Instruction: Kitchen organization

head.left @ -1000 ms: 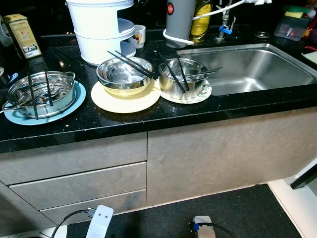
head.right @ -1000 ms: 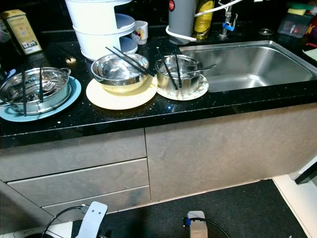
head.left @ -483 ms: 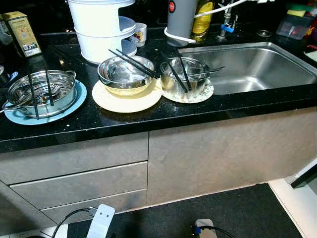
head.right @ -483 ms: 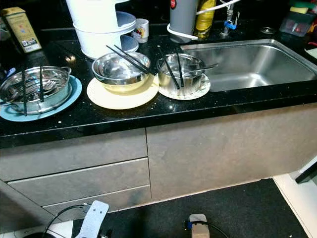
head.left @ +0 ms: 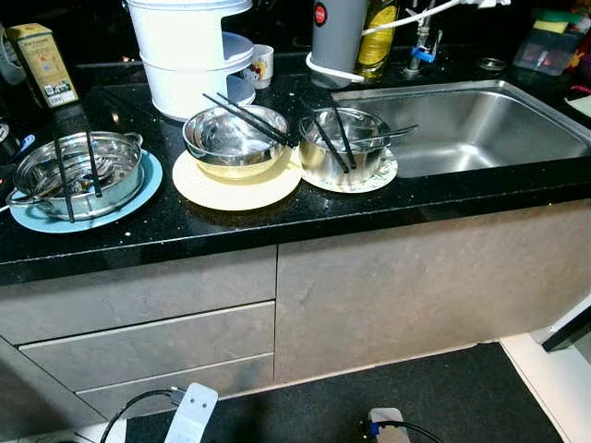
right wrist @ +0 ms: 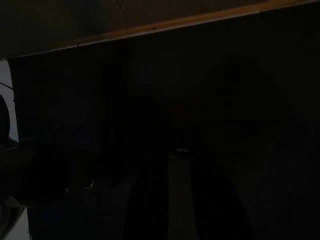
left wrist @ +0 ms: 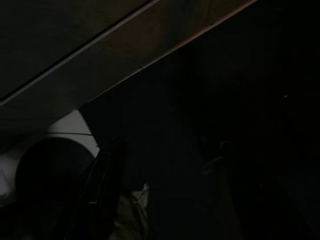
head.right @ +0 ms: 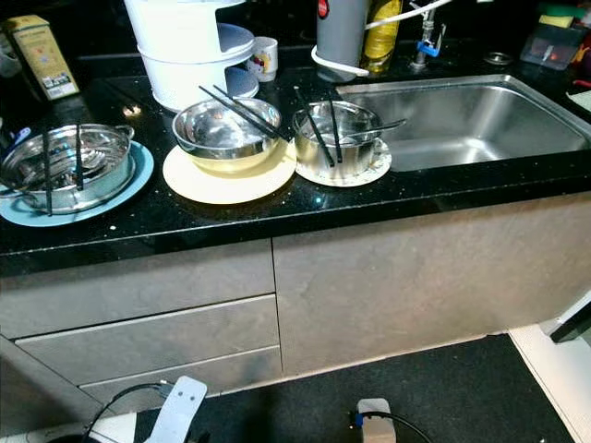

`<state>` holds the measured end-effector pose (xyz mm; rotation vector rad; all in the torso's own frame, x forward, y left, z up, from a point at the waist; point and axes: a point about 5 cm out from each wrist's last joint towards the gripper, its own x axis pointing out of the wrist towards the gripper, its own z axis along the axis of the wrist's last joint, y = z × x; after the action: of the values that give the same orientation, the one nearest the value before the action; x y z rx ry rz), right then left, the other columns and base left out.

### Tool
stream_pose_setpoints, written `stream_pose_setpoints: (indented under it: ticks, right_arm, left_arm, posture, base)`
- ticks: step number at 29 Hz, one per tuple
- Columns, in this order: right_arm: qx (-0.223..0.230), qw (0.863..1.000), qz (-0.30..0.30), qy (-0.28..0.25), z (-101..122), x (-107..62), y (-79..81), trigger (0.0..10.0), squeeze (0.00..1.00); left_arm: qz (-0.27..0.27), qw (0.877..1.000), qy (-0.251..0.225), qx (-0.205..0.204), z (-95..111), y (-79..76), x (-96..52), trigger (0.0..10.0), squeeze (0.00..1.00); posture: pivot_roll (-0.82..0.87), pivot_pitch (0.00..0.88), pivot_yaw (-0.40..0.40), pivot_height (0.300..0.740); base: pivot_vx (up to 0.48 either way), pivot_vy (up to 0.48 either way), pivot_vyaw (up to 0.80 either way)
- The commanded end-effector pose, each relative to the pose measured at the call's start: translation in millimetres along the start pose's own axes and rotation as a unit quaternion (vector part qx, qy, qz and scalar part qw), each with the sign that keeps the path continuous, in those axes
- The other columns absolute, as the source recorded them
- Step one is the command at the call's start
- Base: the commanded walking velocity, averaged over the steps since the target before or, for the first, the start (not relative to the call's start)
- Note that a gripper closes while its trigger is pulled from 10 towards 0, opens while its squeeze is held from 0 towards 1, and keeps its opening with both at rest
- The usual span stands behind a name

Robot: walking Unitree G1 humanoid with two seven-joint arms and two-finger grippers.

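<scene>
I'm looking down at a black counter (head.left: 231,226) w/ three sets of dishes in a row along its front. Far left: steel pot (head.left: 78,173) on a blue plate (head.left: 148,185), two black chopsticks (head.left: 63,180) standing across it. Middle: steel bowl (head.left: 233,140) on a pale yellow plate (head.left: 235,189), a pair of chopsticks (head.left: 247,118) laid across its rim, tips reaching toward the next bowl. Just beside it on the right: smaller steel bowl (head.left: 343,148) on a white patterned plate (head.left: 383,175), chopsticks leaning in it plus a spoon (head.left: 388,136) w/ handle pointing at the sink (head.left: 480,125). Behind the bowls: white stacked container (head.left: 189,55), small mug (head.left: 259,66), grey cylinder (head.left: 334,37) w/ red dot, yellow bottle (head.left: 374,41) near the tap. Yellow tin (head.left: 42,65) at back left. Below the counter, grey drawers (head.left: 138,341) and cabinet front. Both arms hang idle low down; wrist views v. dark. Left gripper (left wrist: 160,175): fingers look spread apart, dim floor between. Right gripper (right wrist: 175,200): two dark fingers faintly show w/ a gap, so parted, holding nothing.
</scene>
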<state>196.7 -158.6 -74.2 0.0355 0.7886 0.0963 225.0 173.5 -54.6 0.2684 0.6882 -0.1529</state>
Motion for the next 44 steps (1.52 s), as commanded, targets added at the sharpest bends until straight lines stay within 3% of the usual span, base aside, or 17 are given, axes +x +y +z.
stream_pose_setpoints:
  ticks: [1, 4, 7, 11, 15, 17, 20, 24, 28, 36, 44]
  right_arm:
    - [0.009, 1.000, -0.004, 0.013, -9.5, -2.9, -1.3, 10.0, 0.00]
    - [0.007, 1.000, -0.003, 0.015, -10.4, -3.6, -3.8, 10.0, 0.00]
    - [0.032, 0.999, -0.023, 0.013, -7.0, -2.8, -9.5, 10.0, 0.00]
    - [0.024, 1.000, -0.006, -0.007, 3.0, 1.2, 1.7, 10.0, 0.00]
    - [0.016, 0.999, 0.003, -0.034, 22.1, 5.9, 2.3, 10.0, 0.00]
    - [0.010, 0.999, 0.004, -0.040, 27.8, 7.1, 0.0, 10.0, 0.00]
    - [0.032, 0.997, -0.021, -0.062, 47.6, 9.1, -16.2, 10.0, 0.00]
    - [0.013, 0.998, -0.021, -0.056, 51.5, 9.0, -23.6, 10.0, 0.00]
    - [0.026, 0.998, -0.033, -0.052, 49.8, 9.0, -24.5, 10.0, 0.00]
    - [0.032, 0.999, -0.020, -0.031, 29.5, 8.0, -6.2, 10.0, 0.00]
    - [0.052, 0.997, -0.028, -0.047, 27.1, 5.9, -6.7, 10.0, 0.00]
  left_arm:
    - [0.015, 0.999, 0.028, -0.016, -13.2, 4.3, -3.5, 10.0, 0.00]
    - [0.023, 0.999, 0.031, -0.023, -13.7, 4.7, -3.4, 10.0, 0.00]
    - [0.024, 0.999, 0.022, -0.022, -11.4, 4.1, -3.3, 10.0, 0.00]
    - [0.033, 0.999, 0.021, -0.011, -16.5, 9.6, -6.5, 10.0, 0.00]
    - [0.030, 0.999, -0.010, -0.020, 4.5, 7.4, 0.6, 10.0, 0.00]
    - [0.032, 0.999, -0.019, -0.026, 12.4, 7.4, 3.3, 10.0, 0.00]
    - [0.026, 0.999, -0.023, -0.022, 24.2, 2.6, 8.0, 10.0, 0.00]
    - [0.036, 0.999, -0.019, -0.024, 28.1, -0.7, 9.5, 10.0, 0.00]
    - [0.039, 0.999, -0.018, -0.024, 24.4, 0.1, 8.2, 10.0, 0.00]
    - [0.039, 0.999, 0.012, -0.024, 0.0, 8.1, 0.0, 10.0, 0.00]
    - [0.016, 1.000, 0.015, 0.017, -2.4, 3.6, -0.5, 10.0, 0.00]
  posture:
    - [-0.05, 0.189, -0.001, 0.740]
    - [-0.03, 0.160, -0.014, 0.740]
    - [-0.01, 0.212, -0.021, 0.740]
    - [-0.05, 0.220, -0.002, 0.740]
    - [-0.07, 0.235, -0.016, 0.740]
    - [-0.07, 0.240, -0.018, 0.740]
    - [-0.08, 0.244, -0.039, 0.740]
    - [-0.07, 0.254, -0.034, 0.740]
    - [-0.08, 0.264, -0.023, 0.740]
    - [-0.05, 0.289, 0.010, 0.740]
    - [-0.07, 0.265, 0.032, 0.740]
  base:
    - [0.000, 0.000, 0.00]
    - [0.000, 0.000, 0.00]
    - [0.000, 0.000, 0.00]
    - [0.000, 0.000, 0.00]
    - [0.000, 0.000, 0.00]
    - [0.000, 0.000, 0.00]
    - [0.000, 0.000, 0.00]
    - [0.000, 0.000, 0.00]
    - [0.000, 0.000, 0.00]
    - [0.000, 0.000, 0.00]
    - [0.000, 0.000, 0.00]
